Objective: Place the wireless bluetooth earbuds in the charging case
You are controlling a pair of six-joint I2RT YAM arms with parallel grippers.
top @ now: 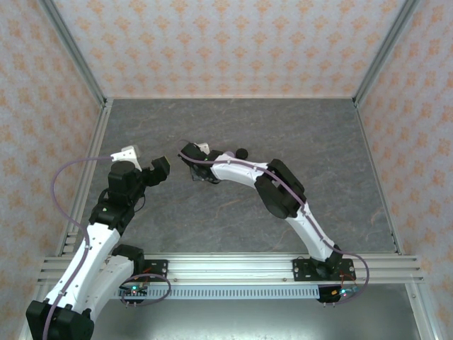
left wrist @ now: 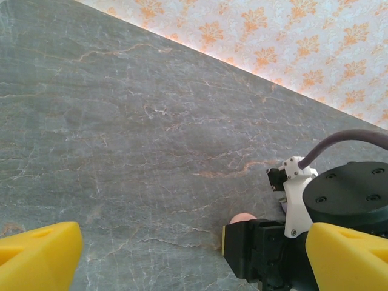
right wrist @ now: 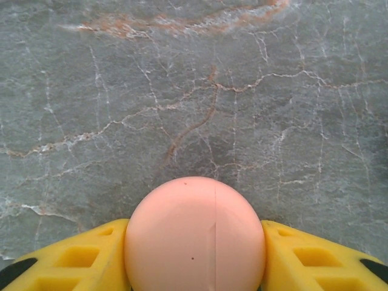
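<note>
While the right fingers (right wrist: 303,257) grasp the pale pink rounded plastic charging case (right wrist: 194,242), lying against both of its flanks, we judge a slip to be the main risk. The shell is smooth and curved, and only the yellow tips hold it, so a harder squeeze could squirt it forward across the grey marbled desk (right wrist: 182,91). Any tilt of the wrist could let it roll away. We cannot tell whether the case rests on the desk or hangs just above it.

A fine seam runs down the shell and looks closed to us. In that case the lid stands in the way of any insertion, and prying it open against a one-handed hold could twist the case loose.

From above, the left fingers (top: 159,170) stand spread wide with nothing between them, close beside the right wrist, so a careless reach could knock the two arms together.

We make out no earbuds. A small dark object (top: 242,151) sits just beside the right arm (top: 283,191), too small to identify.
</note>
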